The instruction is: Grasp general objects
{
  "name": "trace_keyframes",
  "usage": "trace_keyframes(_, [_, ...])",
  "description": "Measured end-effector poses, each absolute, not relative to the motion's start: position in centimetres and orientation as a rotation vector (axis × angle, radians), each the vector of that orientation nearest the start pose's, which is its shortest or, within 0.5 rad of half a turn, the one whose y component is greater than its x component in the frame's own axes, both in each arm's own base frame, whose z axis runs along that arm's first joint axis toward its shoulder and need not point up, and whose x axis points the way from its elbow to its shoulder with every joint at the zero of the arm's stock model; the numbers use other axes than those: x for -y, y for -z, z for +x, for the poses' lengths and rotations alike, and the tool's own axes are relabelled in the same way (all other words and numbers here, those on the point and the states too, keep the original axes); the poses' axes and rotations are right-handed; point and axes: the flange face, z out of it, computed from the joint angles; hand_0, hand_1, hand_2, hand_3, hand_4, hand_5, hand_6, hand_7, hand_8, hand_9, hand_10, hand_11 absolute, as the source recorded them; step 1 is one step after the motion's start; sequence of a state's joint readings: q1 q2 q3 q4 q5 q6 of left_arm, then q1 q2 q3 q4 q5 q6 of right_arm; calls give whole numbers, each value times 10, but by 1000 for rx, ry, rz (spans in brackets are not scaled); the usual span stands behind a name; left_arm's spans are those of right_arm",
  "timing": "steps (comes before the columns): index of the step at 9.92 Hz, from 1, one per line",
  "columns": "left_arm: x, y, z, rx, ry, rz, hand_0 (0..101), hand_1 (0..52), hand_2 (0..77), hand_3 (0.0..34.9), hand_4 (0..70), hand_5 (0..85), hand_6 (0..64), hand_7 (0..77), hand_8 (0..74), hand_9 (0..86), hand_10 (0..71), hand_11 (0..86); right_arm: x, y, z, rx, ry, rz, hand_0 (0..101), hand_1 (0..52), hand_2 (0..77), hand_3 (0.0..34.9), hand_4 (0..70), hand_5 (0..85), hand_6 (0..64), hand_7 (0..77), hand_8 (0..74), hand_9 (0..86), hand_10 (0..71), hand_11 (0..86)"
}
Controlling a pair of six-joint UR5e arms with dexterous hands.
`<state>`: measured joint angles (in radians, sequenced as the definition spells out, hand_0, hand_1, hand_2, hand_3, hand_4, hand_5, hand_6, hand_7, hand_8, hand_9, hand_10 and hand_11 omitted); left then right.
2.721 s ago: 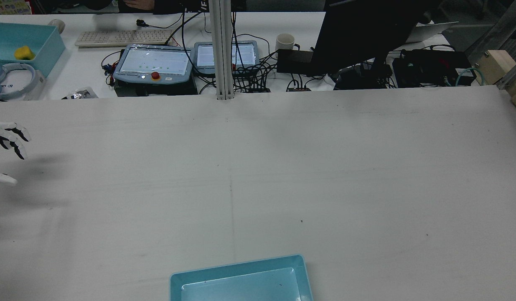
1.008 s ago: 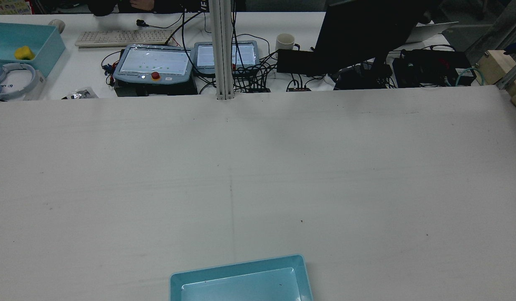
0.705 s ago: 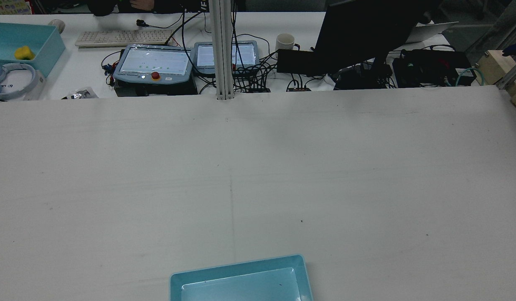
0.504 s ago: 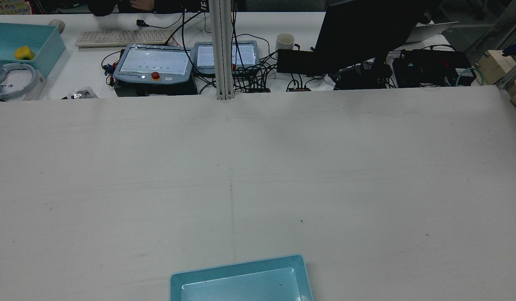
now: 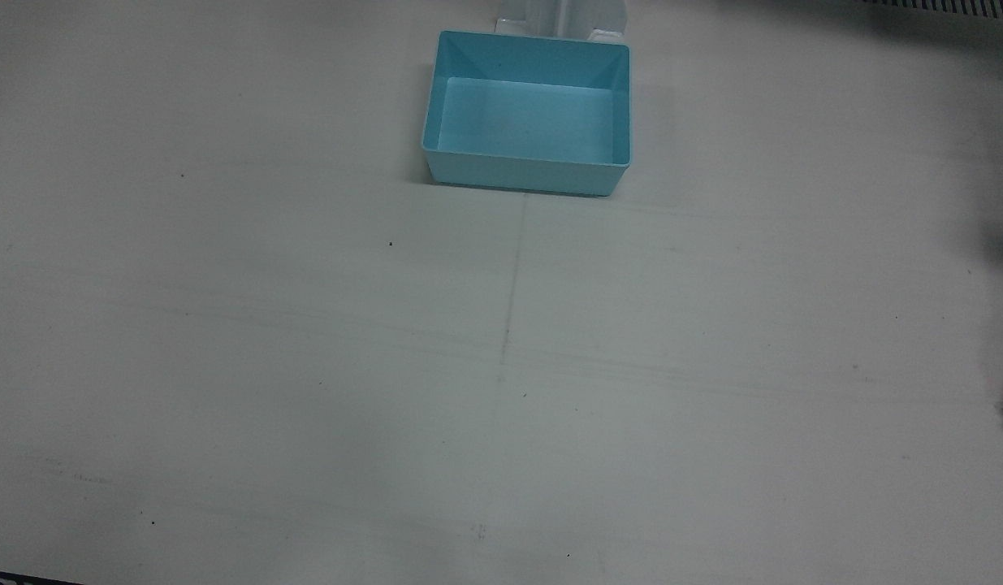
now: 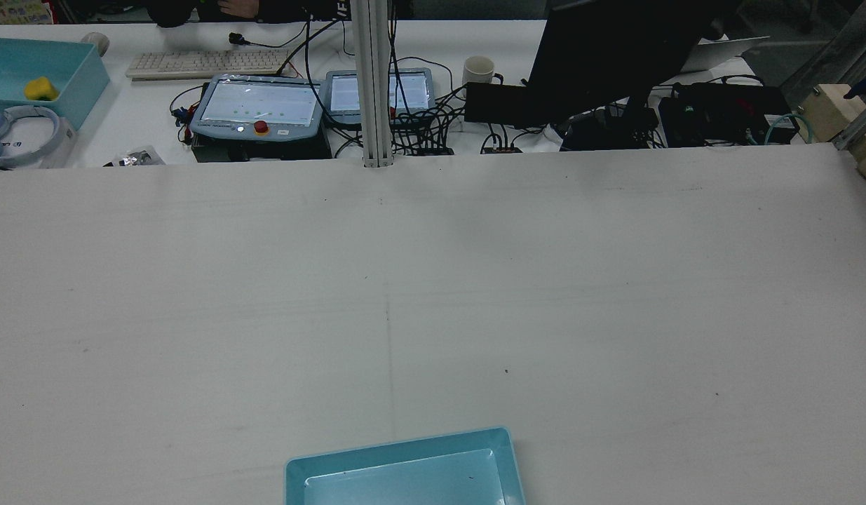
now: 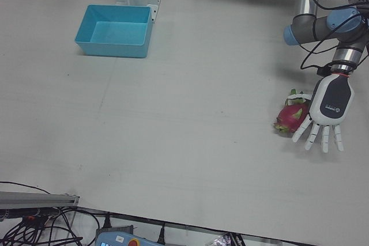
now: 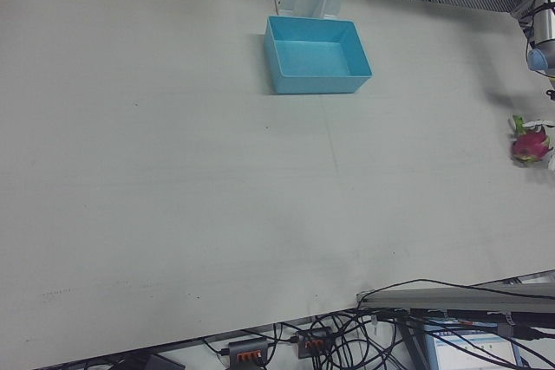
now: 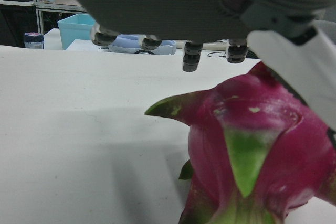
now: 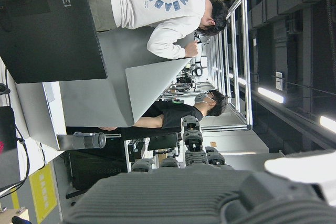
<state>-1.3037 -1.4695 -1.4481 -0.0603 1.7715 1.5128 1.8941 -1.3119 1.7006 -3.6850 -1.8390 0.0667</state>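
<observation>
A pink dragon fruit [image 7: 290,116] with green scales lies on the white table near its edge, on my left arm's side. It also shows in the right-front view [image 8: 531,146] and fills the left hand view [image 9: 257,156]. My left hand [image 7: 327,109] hangs right beside and partly over it, fingers [image 7: 323,138] spread and pointing more level than down, the thumb [image 9: 294,66] against the fruit's side. The hand is not closed on the fruit. My right hand [image 10: 184,187] shows only in its own view, raised, holding nothing, fingers [image 10: 191,140] apart.
An empty light-blue bin [image 5: 525,175] stands by the pedestals at the table's middle; it also shows in the rear view [image 6: 404,449] and the left-front view [image 7: 112,47]. Past the far edge stand a metal post [image 6: 375,84], teach pendants [image 6: 257,105] and a monitor [image 6: 615,56].
In the rear view my left hand's fingers showed at the left edge 2.7 s ago and have left that view. Over the last second nothing has changed there.
</observation>
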Motion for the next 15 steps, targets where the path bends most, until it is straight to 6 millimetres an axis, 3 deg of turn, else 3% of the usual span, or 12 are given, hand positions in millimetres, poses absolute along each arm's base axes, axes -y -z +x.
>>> trace_keyframes(1, [435, -787, 6, -1304, 970, 715, 522, 5, 164, 217, 0, 22, 11, 202, 11, 16, 11, 11, 489, -538, 276, -1974, 2286, 55, 0, 54, 16, 0, 0, 5, 0, 0, 0, 5, 0, 5])
trace_keyframes(2, [435, -788, 9, -1309, 964, 716, 523, 5, 175, 181, 0, 115, 11, 202, 11, 16, 11, 11, 489, -538, 276, -1974, 2286, 55, 0, 54, 16, 0, 0, 5, 0, 0, 0, 5, 0, 5])
trace_keyframes(3, [436, -789, 11, -1315, 959, 718, 522, 5, 180, 138, 0, 115, 11, 202, 11, 16, 11, 11, 489, -538, 276, -1974, 2286, 55, 0, 54, 16, 0, 0, 5, 0, 0, 0, 5, 0, 5])
trace_keyframes(4, [436, -792, 12, -1318, 955, 720, 522, 0, 191, 94, 0, 131, 11, 256, 11, 11, 11, 11, 489, -538, 277, -1974, 2286, 55, 0, 54, 16, 0, 0, 5, 0, 0, 0, 11, 0, 5])
trace_keyframes(5, [435, -795, 12, -1318, 949, 725, 522, 0, 191, 94, 0, 131, 11, 256, 11, 11, 11, 11, 489, -538, 276, -1974, 2286, 55, 0, 54, 16, 0, 0, 5, 0, 0, 0, 11, 0, 5])
trace_keyframes(6, [435, -796, 13, -1317, 944, 729, 521, 0, 213, 11, 0, 185, 11, 338, 16, 11, 11, 11, 489, -538, 276, -1974, 2286, 55, 0, 54, 16, 0, 0, 5, 0, 0, 0, 11, 0, 5])
trace_keyframes(7, [435, -797, 13, -1316, 940, 733, 516, 0, 224, 0, 82, 196, 11, 382, 16, 11, 11, 11, 489, -538, 277, -1974, 2286, 55, 0, 54, 16, 0, 0, 5, 0, 0, 0, 5, 0, 5])
trace_keyframes(8, [435, -798, 13, -1316, 937, 735, 516, 0, 224, 0, 82, 196, 11, 382, 16, 11, 11, 11, 489, -538, 276, -1974, 2286, 55, 0, 54, 16, 0, 0, 5, 0, 0, 0, 11, 0, 5])
trace_keyframes(9, [435, -798, 13, -1316, 935, 737, 521, 0, 229, 0, 196, 262, 65, 535, 16, 11, 11, 11, 489, -538, 277, -1974, 2286, 55, 0, 54, 16, 0, 0, 5, 0, 0, 0, 5, 0, 5])
trace_keyframes(11, [435, -798, 13, -1320, 931, 741, 516, 0, 224, 0, 311, 267, 300, 704, 38, 11, 11, 11, 489, -538, 277, -1974, 2286, 55, 0, 54, 16, 0, 0, 5, 0, 0, 0, 5, 0, 5])
trace_keyframes(14, [436, -797, 13, -1329, 927, 748, 524, 0, 235, 0, 360, 278, 529, 698, 393, 305, 11, 11, 489, -538, 277, -1974, 2286, 55, 0, 54, 16, 0, 0, 5, 0, 0, 0, 5, 0, 5])
trace_keyframes(15, [437, -797, 13, -1334, 927, 749, 524, 0, 235, 0, 360, 278, 529, 698, 393, 305, 11, 11, 489, -538, 277, -1974, 2286, 55, 0, 54, 16, 0, 0, 5, 0, 0, 0, 5, 0, 5])
